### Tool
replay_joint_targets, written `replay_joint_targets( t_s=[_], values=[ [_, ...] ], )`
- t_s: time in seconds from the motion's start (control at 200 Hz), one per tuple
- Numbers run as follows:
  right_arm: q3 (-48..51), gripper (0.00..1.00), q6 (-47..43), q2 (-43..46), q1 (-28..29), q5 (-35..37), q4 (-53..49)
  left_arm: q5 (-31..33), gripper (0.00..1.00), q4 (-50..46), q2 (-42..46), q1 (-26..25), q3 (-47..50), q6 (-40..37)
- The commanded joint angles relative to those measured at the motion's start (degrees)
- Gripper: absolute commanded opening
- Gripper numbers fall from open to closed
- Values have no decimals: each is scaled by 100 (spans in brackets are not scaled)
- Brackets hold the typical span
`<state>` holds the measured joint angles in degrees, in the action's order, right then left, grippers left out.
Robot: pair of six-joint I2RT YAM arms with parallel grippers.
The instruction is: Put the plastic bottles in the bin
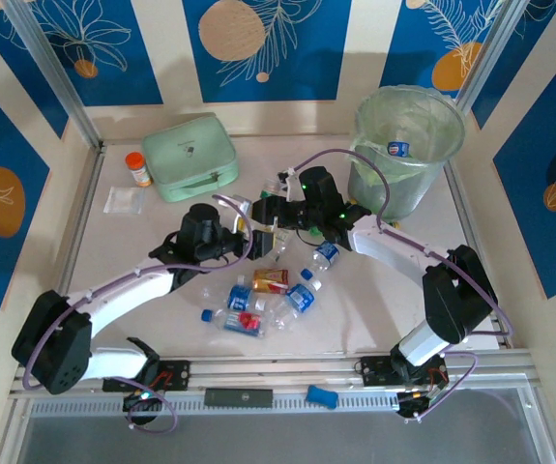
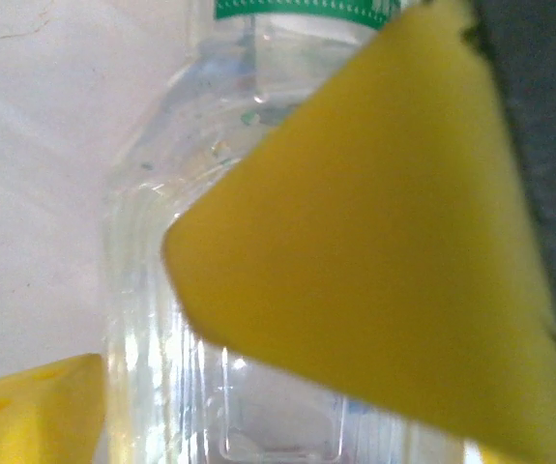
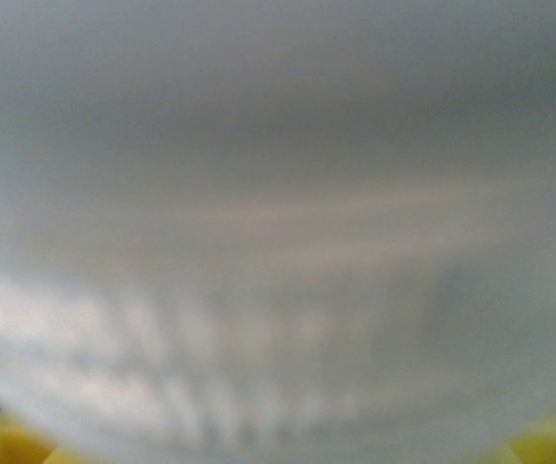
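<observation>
A clear bottle with a green label (image 2: 152,145) lies between my left gripper's (image 2: 132,309) yellow pads (image 2: 374,242), which are wide open. From above, my left gripper (image 1: 248,238) and right gripper (image 1: 276,215) meet at mid-table around this bottle (image 1: 266,240). A blurred pale surface (image 3: 278,242) sits right against the right wrist camera, and the yellow pads (image 3: 7,447) show at the bottom corners only. Several loose bottles (image 1: 302,295) lie in front of the grippers. The bin (image 1: 408,184) stands at the back right with one bottle (image 1: 398,149) inside.
A mint-green zip case (image 1: 196,157) and a small orange-capped jar (image 1: 139,169) sit at the back left, with a flat clear packet (image 1: 123,199) beside them. The aluminium rail (image 1: 287,372) runs along the near edge. The right arm's cable loops close to the bin.
</observation>
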<state>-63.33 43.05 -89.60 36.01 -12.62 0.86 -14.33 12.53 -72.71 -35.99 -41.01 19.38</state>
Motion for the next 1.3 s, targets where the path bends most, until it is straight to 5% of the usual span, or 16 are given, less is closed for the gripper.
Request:
replay_joint_targets(
  t_s=[0.0,0.44,0.8,1.296],
  values=[
    [-162,52,-105,54,-125,114,-234,339,98,73,325,-41,238,121],
    [-847,52,-1433,984,-993,1068,-1777,2539,100,-558,671,313,636,1072],
    [-1905,52,-2310,1541,-2279,1280,-2175,2273,100,-267,243,514,670,1574],
    [-3431,52,-3310,1034,-3590,2783,-2565,2019,100,-252,126,540,652,1570]
  ],
)
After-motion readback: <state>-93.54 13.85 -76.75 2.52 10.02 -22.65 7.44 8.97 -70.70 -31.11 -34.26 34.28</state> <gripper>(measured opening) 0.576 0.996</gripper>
